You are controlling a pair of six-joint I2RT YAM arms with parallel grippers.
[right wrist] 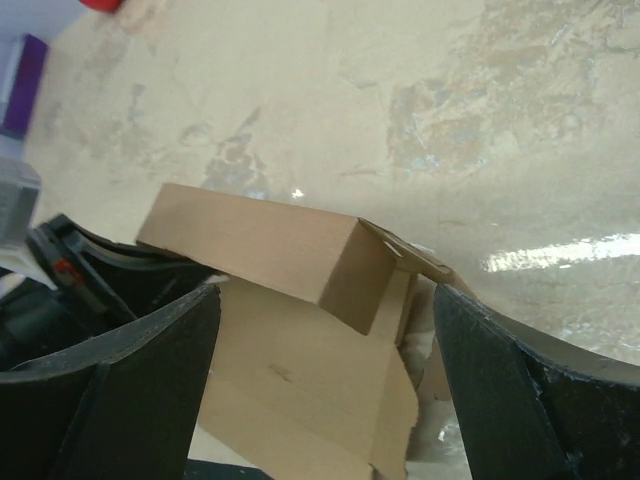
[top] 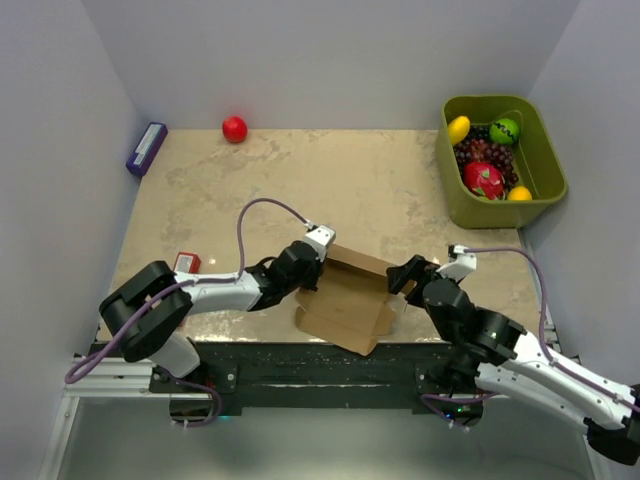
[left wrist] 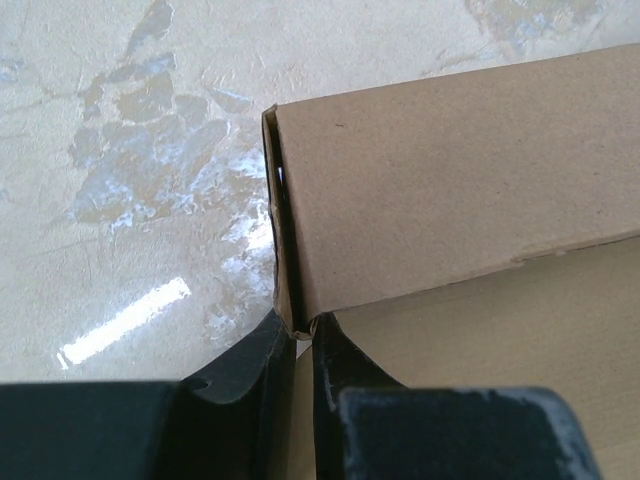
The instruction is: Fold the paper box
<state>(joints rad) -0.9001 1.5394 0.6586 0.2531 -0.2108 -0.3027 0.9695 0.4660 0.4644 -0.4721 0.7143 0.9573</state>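
Note:
The paper box (top: 345,300) is plain brown cardboard, partly folded, lying near the table's front edge between my two arms. Its far panel stands raised, and the flat flaps spread toward the front. My left gripper (top: 316,268) is shut on the box's left wall edge. In the left wrist view the black fingertips (left wrist: 268,340) pinch the corner of the cardboard (left wrist: 450,180). My right gripper (top: 402,277) stands open at the box's right end. In the right wrist view the box's raised panel and end flap (right wrist: 260,240) lie between its wide-apart fingers (right wrist: 150,370), which do not touch it.
A green bin (top: 548,190) holding fruit stands at the back right. A red ball (top: 234,129) and a purple box (top: 146,148) lie at the back left. A small red box (top: 187,262) sits beside the left arm. The table's front edge runs just below the cardboard.

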